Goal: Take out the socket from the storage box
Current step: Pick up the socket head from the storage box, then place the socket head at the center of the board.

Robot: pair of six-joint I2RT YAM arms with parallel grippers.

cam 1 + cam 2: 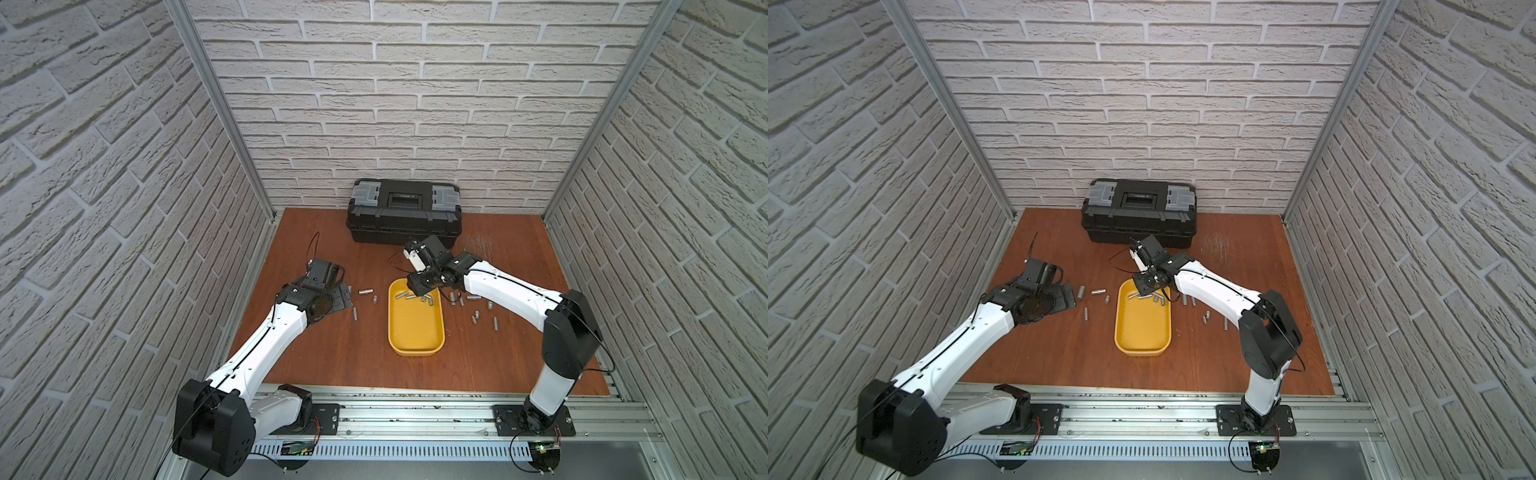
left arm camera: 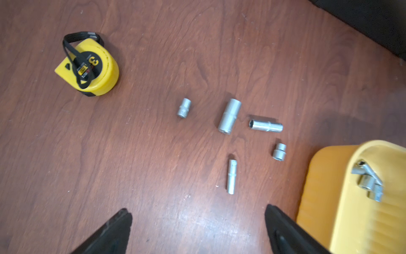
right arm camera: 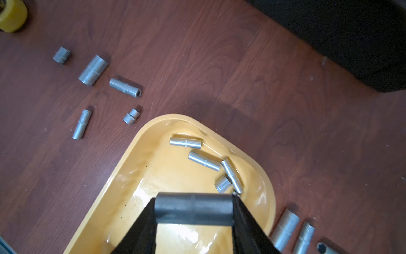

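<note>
Socket [image 3: 193, 211] pinched in the right gripper [image 3: 194, 207] shows only in its wrist view; left gripper [image 2: 197, 210] stands spread.

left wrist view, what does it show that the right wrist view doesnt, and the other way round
Left wrist only: the whole tape measure with its black face and strap, and the open left gripper. Right wrist only: the right gripper shut on a socket over the storage box, plus more sockets on the table beside it. Both: five sockets on the table, the storage box, the black toolbox.
</note>
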